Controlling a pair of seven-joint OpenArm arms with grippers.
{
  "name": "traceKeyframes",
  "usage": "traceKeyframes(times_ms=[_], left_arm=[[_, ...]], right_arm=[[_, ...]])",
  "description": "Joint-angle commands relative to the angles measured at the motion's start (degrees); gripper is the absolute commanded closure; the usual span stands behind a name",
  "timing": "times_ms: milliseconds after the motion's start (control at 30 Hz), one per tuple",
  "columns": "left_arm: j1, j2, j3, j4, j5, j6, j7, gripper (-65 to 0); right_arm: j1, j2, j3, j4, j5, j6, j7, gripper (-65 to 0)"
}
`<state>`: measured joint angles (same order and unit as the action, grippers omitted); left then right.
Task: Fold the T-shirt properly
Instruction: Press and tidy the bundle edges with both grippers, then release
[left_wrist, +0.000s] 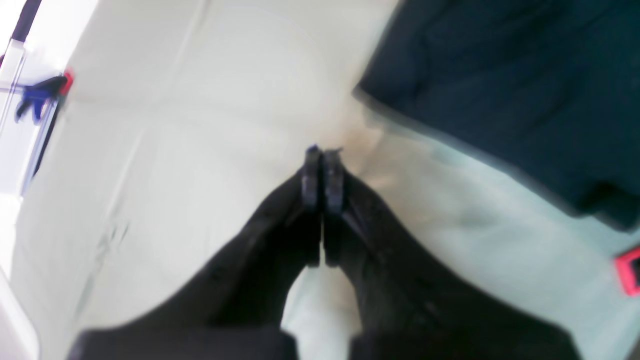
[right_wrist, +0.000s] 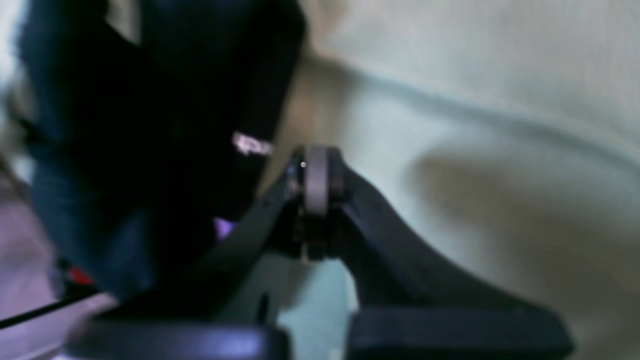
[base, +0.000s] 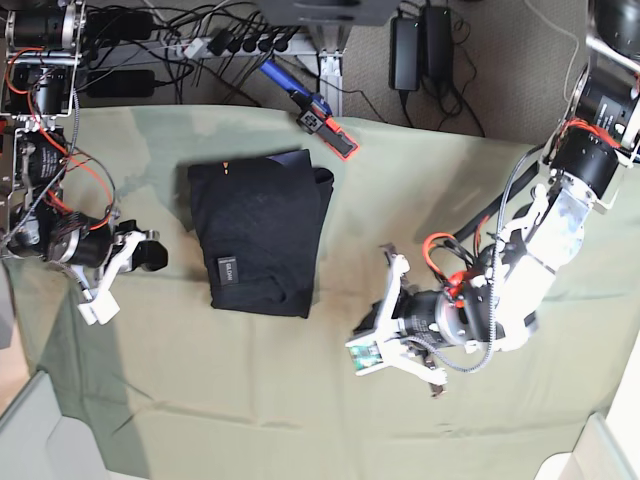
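The T-shirt (base: 262, 232) lies folded into a compact rectangle, left of centre in the base view, on the green-covered desk (base: 200, 400). Both the left tool (left_wrist: 323, 175) and right tool (right_wrist: 316, 180) are clenched on nothing, clear of the cloth, so the folding looks essentially finished, with perhaps only tidying left

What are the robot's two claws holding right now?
Nothing. The left gripper and right gripper are both shut on nothing, above the green cloth. The folded T-shirt lies untouched between them.
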<state>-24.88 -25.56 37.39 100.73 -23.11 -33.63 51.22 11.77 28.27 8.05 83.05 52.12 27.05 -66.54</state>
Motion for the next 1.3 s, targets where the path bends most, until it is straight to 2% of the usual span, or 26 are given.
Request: traceKeyframes(times_ms=[0, 167, 333, 500, 633, 833, 1000, 1167, 1267], left_arm=[[0.2, -0.3, -0.6, 2.4, -0.3, 0.5, -0.6, 0.0], [8.3, 0.3, -0.6, 9.9, -0.2, 0.4, -0.6, 0.0], [13.7, 3.1, -0.6, 12.1, -0.2, 0.3, -1.3, 0.0], [15.5, 7.4, -0.6, 10.1, 0.5, -0.1, -2.7, 0.0], [15.3, 10.6, -0.6, 3.8, 4.8, -0.1, -6.4, 0.0], [12.5, 12.5, -0.6, -6.6, 6.9, -0.3, -9.4, 0.0], [9.6, 12.6, -0.6, -14.9, 7.3, -0.3, -12.7, 0.0], [8.5, 13.4, -0.6, -22.1, 10.2, -0.3, -15.6, 0.0], [8.5, 13.9, -0.6, -24.7, 11.6, -0.3, -18.2, 0.0]], right_arm=[[1.7, 1.3, 0.6, 1.0, 1.7, 4.5, 0.3, 0.0], [3.4, 1.4, 0.6, 1.2, 7.4, 5.6, -1.2, 0.0], [5.5, 0.5, 0.6, 3.1, 15.2, 6.9, -4.3, 0.0], [6.0, -1.2, -0.5, 3.2, 16.0, 7.4, -4.4, 0.0], [6.0, -3.0, -3.8, 2.1, 15.8, 7.5, -4.0, 0.0], [7.6, -4.0, -11.8, 0.1, 8.7, 7.5, 0.2, 0.0], [9.4, -4.0, -17.1, -4.7, -1.1, 7.5, 6.1, 0.0], [10.0, -4.7, -20.5, -12.6, -6.1, 7.5, 11.4, 0.0], [10.0, -5.6, -20.9, -16.1, -7.0, 7.5, 12.2, 0.0]])
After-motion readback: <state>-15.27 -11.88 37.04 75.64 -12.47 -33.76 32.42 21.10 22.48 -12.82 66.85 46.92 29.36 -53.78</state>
